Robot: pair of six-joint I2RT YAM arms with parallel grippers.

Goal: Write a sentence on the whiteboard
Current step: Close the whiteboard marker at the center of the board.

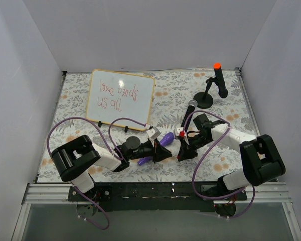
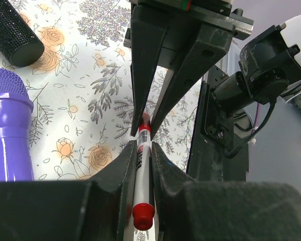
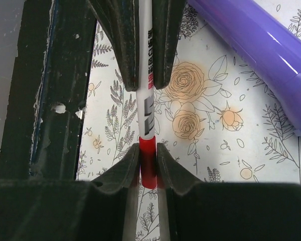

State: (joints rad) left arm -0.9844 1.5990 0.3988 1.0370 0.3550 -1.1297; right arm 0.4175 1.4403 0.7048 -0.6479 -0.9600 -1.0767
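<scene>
There's the whiteboard at the counter's far-left corner, the sentence in red on it, close to the left arm and well apart from the right one. By the front edge, the left fingers clamp the marker's white barrel and the right fingers its red end, in line. The wrist views show this; overhead, the pen's hard to spot.

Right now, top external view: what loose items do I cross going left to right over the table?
whiteboard → purple microphone → black microphone → orange-tipped stand. Left out: the marker, mostly hidden in that view.
</scene>
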